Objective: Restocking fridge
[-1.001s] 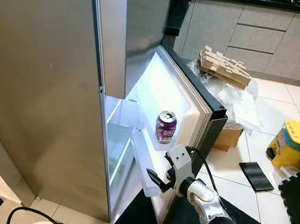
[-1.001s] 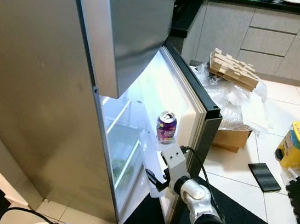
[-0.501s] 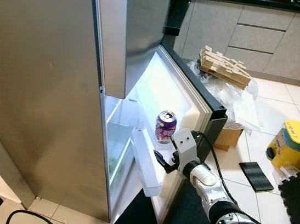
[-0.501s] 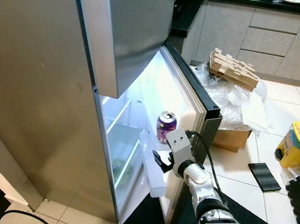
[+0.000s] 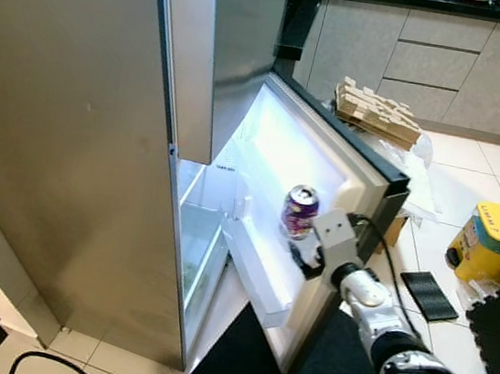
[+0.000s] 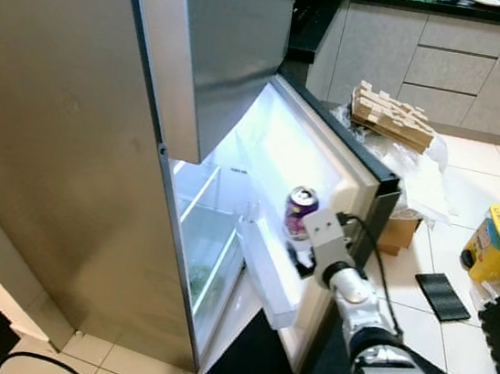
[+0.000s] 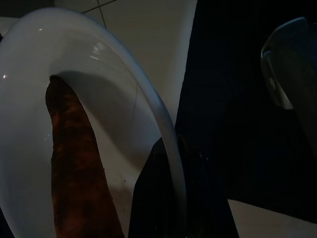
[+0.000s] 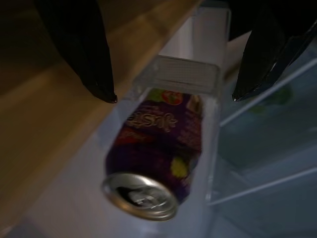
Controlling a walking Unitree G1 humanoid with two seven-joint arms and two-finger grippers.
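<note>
Purple and thin-walled, the soda can [image 5: 299,212] stands upright in the white door shelf [image 5: 258,266] of the open fridge door [image 5: 362,174], near the shelf's outer end. It looks light, stiff only while sealed, with smooth, possibly slippery sides, so I judge a gentle hold across mid-body safest. The right gripper [image 8: 173,96] hovers just beside it, fingers spread wide with nothing between them. The left gripper [image 7: 171,193] pinches the rim of a white plate [image 7: 99,84] carrying a brown root vegetable [image 7: 74,168].

Right gripper [image 8: 173,96] — outstretched, fingers parted
</note>
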